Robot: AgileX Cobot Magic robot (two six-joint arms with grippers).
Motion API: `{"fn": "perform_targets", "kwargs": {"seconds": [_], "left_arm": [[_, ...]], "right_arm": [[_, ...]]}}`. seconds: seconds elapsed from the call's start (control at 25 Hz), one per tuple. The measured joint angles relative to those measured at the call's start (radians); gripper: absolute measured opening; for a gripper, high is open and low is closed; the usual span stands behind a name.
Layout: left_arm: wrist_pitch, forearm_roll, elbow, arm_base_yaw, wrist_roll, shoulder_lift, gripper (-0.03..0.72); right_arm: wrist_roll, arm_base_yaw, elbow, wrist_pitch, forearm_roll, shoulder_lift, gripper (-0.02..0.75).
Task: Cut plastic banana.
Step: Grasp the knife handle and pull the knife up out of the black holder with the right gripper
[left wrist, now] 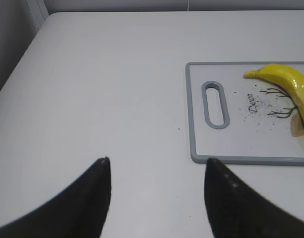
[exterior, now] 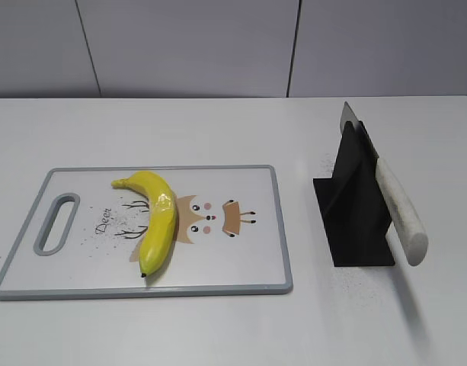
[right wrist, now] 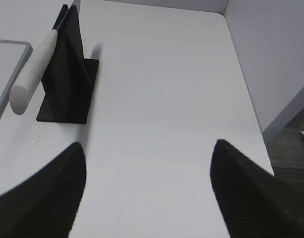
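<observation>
The left end effector (left wrist: 156, 166) hangs over bare white worktop (left wrist: 107, 89) with its two dark fingers spread wide, released and touching nothing; the cutting board (left wrist: 196, 114) lies toward its 2 o'clock. On that grey-rimmed board, the plastic banana (exterior: 155, 217) rests left of centre, over a printed deer figure, its stem pointing to about 11 o'clock and its dark tip to about 6 o'clock in the exterior view. Right of the board, apart from it, a black stand (exterior: 353, 206) holds a knife (exterior: 397, 206) with a pale handle sloping toward 5 o'clock. The right end effector (right wrist: 149, 153) is likewise wide open and empty above the worktop, the stand off at its 11 o'clock.
</observation>
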Motion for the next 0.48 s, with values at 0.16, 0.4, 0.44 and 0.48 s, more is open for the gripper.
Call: {"fn": "perform_targets", "kwargs": {"seconds": [0.16,0.4,0.44,0.48], "left_arm": [[0.0,0.0,0.0,0.0,0.0,0.0,0.58],[0.0,0.0,0.0,0.0,0.0,0.0,0.571],[0.0,0.0,0.0,0.0,0.0,0.0,0.571],[0.0,0.0,0.0,0.0,0.0,0.0,0.571]], "right_arm": [[0.001,0.0,0.0,0.0,0.0,0.0,0.592],[0.001,0.0,0.0,0.0,0.0,0.0,0.592],[0.001,0.0,0.0,0.0,0.0,0.0,0.592],[0.0,0.0,0.0,0.0,0.0,0.0,0.592]]}}
